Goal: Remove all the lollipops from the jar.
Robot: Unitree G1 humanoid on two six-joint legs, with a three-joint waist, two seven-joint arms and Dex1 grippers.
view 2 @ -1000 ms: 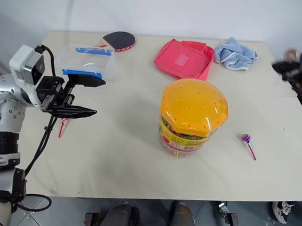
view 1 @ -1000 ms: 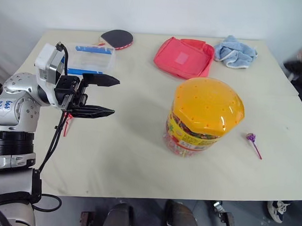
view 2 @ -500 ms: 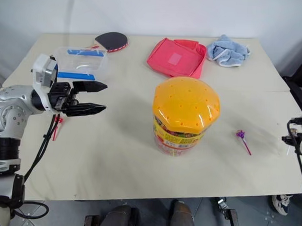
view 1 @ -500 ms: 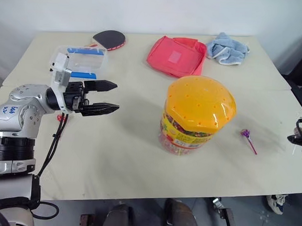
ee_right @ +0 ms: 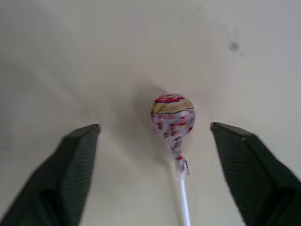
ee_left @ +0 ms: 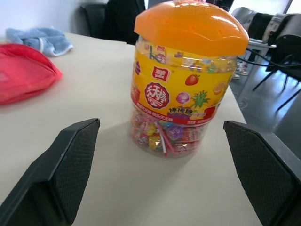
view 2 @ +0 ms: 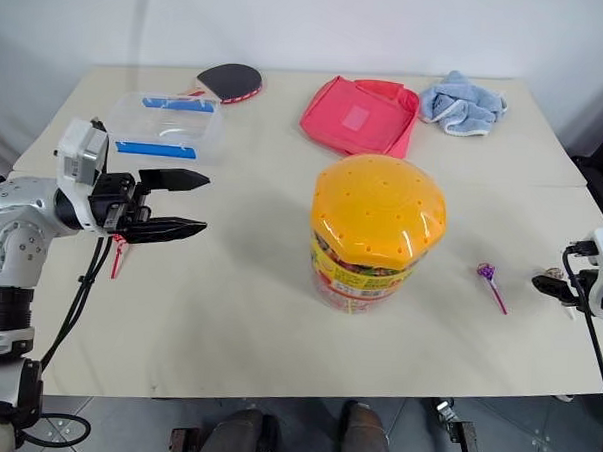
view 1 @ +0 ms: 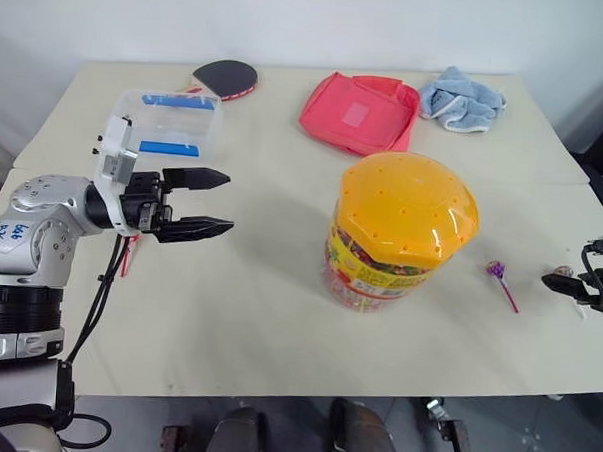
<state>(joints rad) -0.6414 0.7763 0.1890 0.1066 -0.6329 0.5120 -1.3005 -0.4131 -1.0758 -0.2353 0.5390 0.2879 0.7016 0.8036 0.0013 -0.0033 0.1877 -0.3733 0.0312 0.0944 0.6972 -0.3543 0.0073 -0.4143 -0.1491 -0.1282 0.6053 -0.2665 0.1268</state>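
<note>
one lollipop point(ee_right: 172, 116) between spread fingers point(ee_right: 77, 165)

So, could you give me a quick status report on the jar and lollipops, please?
Left gripper open, level, facing the jar. Right gripper open over a white-stick lollipop on the table. Purple lollipop beside jar. Lid on; nothing in the way.

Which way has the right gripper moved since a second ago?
Yes: the right gripper came down and nearer, from level with the blue towel to beside the purple lollipop.

You get even, bright light; the jar point(view 1: 401, 230) casts a soft shadow, and its lid shows faint glare.
</note>
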